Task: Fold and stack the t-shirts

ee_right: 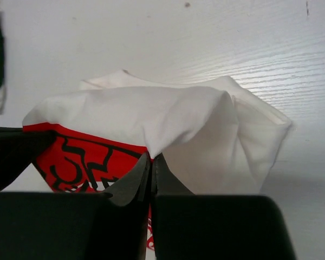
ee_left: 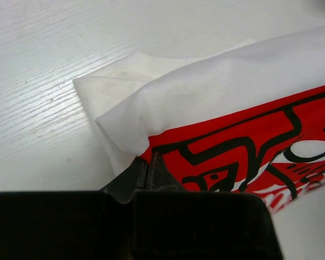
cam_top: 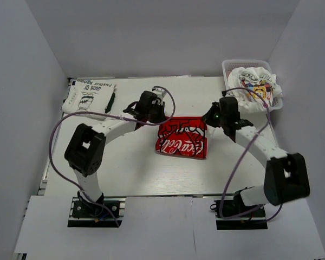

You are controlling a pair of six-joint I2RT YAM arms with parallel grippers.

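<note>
Left arm base (cam_top: 95, 208) and right arm base (cam_top: 241, 212) sit at the near edge of the white table (cam_top: 124, 173).

Far left: green-black lettering t-shirt (cam_top: 89, 96), folded flat on the table. The print is upside down from the top camera. It looks like "good ol'" with a line of capitals beside it that is too small to read for sure.

Left gripper (ee_left: 148, 172): black fingertips are pressed together, pinching the far-left corner of the red Coca-Cola t-shirt (cam_top: 181, 142), right where white cloth meets the red print.

That shirt is at table centre between the two grippers, folded into a small packet with the print up. White "Coca-Cola" script is readable on red, with black line-drawing over the red. White fabric is bunched along its far edge.

Right gripper (ee_right: 151, 165): tips are together, clamped on a peak of white cloth at the far-right corner of the same shirt, so the fabric tents up at the pinch.

Far right: white mesh basket (cam_top: 226, 70) at the table's far corner. The cartoon t-shirt (cam_top: 255, 86) is crumpled inside, with a yellow and multicolour print showing. No text is legible on it.
</note>
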